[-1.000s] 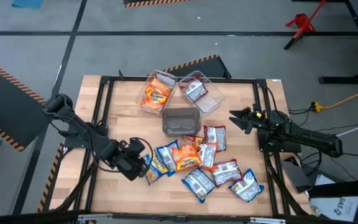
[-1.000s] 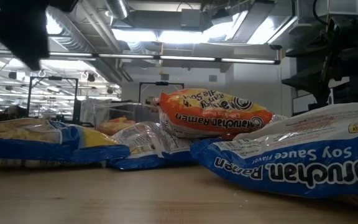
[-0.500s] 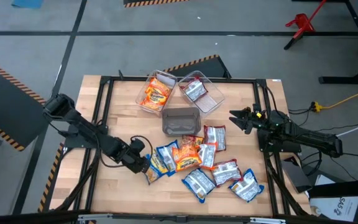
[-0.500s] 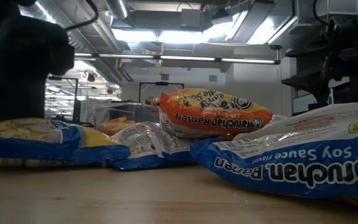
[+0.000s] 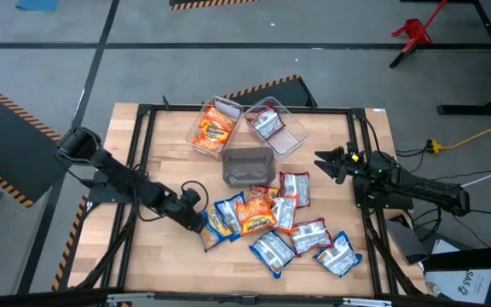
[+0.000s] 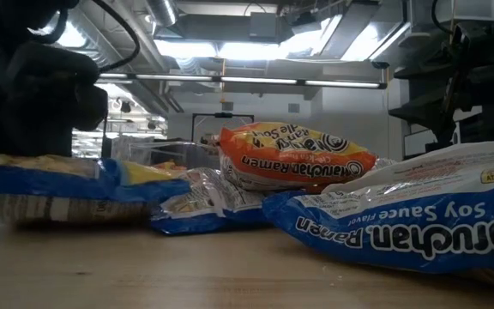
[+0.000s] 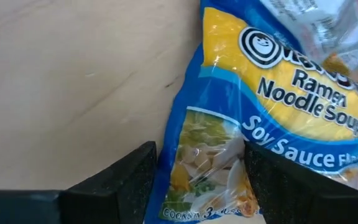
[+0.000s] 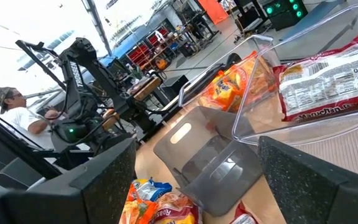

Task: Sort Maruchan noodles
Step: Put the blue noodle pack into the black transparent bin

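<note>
Lowered since before, left gripper [image 5: 199, 218] straddles, fingers spread, a crinkly blue packet [image 7: 241, 134], edge cut off; right gripper [image 5: 324, 162] gapes.

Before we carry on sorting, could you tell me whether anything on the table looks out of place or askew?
The middle grey bin is upright and empty, while the other two stand upright holding packets. The loose noodle packets overlap in a heap.

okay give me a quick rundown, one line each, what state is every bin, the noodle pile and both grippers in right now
Left bin: holds orange packets.
Right bin: holds a red-and-white packet.
Front bin: empty.
Noodle pile: loose on the table.
Left gripper: open, straddling a blue soy sauce packet.
Right gripper: open, empty, waiting at the table's right.
</note>
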You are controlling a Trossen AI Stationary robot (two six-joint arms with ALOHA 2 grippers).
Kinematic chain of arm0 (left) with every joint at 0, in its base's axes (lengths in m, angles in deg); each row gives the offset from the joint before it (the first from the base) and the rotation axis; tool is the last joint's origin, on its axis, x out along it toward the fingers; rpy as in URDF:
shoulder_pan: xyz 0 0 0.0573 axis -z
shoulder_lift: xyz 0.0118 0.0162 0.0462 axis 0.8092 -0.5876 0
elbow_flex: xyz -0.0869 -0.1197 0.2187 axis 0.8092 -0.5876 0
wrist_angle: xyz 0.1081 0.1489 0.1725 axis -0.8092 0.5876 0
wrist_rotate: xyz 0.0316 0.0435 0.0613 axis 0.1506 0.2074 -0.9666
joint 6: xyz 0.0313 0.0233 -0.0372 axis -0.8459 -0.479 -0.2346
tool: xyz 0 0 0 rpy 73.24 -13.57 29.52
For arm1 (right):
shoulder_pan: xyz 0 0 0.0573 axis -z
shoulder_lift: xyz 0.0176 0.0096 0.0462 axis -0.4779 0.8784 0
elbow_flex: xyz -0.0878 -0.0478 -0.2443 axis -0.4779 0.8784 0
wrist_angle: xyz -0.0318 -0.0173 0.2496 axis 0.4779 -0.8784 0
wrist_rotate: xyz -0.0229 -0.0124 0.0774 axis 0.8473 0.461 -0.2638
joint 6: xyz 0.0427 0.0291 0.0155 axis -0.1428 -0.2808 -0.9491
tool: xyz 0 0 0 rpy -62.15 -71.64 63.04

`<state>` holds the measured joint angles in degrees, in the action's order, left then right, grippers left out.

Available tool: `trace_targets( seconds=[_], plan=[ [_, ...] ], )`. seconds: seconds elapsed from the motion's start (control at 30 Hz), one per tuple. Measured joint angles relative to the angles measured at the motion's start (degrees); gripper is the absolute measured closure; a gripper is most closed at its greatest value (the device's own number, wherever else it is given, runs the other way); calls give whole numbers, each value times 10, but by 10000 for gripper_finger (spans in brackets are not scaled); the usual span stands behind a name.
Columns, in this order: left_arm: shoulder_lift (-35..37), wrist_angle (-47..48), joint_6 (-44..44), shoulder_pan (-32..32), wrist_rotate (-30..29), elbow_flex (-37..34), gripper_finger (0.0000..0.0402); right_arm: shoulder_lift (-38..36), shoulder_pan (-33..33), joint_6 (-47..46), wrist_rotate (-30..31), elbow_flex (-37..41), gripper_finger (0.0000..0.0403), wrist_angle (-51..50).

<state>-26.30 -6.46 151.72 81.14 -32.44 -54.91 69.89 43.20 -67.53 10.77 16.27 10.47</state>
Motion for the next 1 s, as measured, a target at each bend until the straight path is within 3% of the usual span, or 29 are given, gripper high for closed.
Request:
trace_targets(
  seconds=[0.13, 0.5, 0.73, 1.0],
  plan=[
    [-3, -22, 2, -13, 22, -3, 209, 0, 0, 2, 0, 0, 79, 0],
    [-4, -71, -7, -20, 47, -4, 386, 0, 0, 4, 0, 0, 79, 0],
    [-4, -119, 31, -20, 68, -5, 397, 0, 0, 13, 0, 0, 79, 0],
    [-4, -265, 107, -20, 67, -4, 399, 0, 0, 13, 0, 0, 79, 0]
  ],
)
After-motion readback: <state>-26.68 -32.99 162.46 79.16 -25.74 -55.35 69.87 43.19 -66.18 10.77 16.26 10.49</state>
